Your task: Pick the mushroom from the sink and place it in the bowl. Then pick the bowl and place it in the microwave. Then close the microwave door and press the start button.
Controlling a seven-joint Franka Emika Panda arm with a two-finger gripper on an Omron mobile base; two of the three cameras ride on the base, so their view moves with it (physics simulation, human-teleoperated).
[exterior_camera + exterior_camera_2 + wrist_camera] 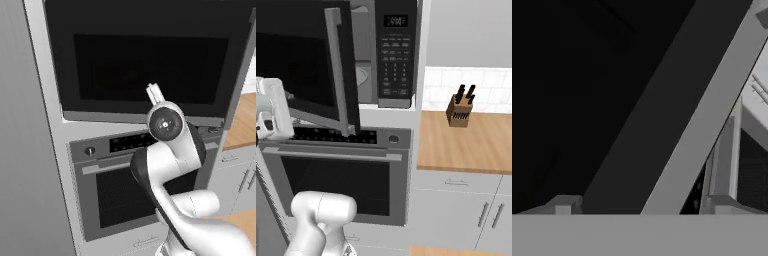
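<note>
The microwave has a black keypad panel, with a strip of its grey cavity showing beside it. The microwave door is a big black panel standing partly open, and its long silver handle runs vertically. My gripper is open, its tips wide apart, right up against the door's dark outer face near the lower edge. My hand sits at the door's lower middle. The mushroom and the sink are out of view, and the bowl shows partly inside the microwave.
An oven with knobs and a horizontal handle sits directly under the microwave. To the right runs a wooden counter carrying a knife block, with white cabinets below. A tall grey panel stands on the left.
</note>
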